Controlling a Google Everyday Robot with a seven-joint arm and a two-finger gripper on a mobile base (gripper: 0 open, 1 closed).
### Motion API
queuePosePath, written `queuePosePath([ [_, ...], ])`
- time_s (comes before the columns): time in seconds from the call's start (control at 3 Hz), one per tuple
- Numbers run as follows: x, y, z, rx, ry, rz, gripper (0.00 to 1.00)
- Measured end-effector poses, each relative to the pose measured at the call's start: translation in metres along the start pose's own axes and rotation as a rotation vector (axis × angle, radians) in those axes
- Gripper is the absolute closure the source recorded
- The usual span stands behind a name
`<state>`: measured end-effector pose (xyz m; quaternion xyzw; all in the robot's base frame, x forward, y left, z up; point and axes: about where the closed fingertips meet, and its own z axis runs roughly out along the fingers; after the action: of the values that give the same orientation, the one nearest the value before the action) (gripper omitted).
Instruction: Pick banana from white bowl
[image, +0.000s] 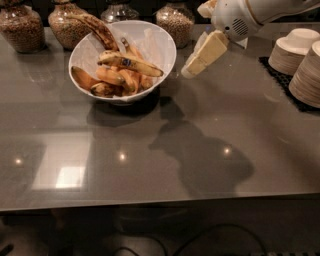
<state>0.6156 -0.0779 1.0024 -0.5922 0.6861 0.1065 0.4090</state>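
The white bowl (162, 44) stands on the grey table at the back left. The banana (132, 64), long, yellow with brown spots and a small dark sticker, lies across the top of the pile in the bowl. A blackened banana (98, 27) leans on the bowl's far rim, and shorter orange-yellow bananas (116, 77) lie beneath. My gripper (190, 71), cream-coloured on a white arm, hangs above the table just right of the bowl's rim, pointing down and left toward it. It holds nothing that I can see.
Several glass jars of grain (20, 27) (175, 22) line the back edge behind the bowl. Stacks of small cream bowls (295, 47) stand on a black mat (277, 75) at the right. The table's front edge (160, 200) runs across the lower part of the view.
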Motion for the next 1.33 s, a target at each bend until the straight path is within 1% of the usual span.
queuePosePath([
  [0.33,0.000,0.000,0.000,0.000,0.000,0.000,0.00],
  [0.67,-0.010,-0.005,0.023,-0.040,-0.036,-0.043,0.00],
  [1.0,-0.023,-0.010,0.060,-0.125,-0.092,-0.086,0.05],
  [1.33,-0.029,-0.008,0.090,-0.203,-0.128,-0.098,0.22],
])
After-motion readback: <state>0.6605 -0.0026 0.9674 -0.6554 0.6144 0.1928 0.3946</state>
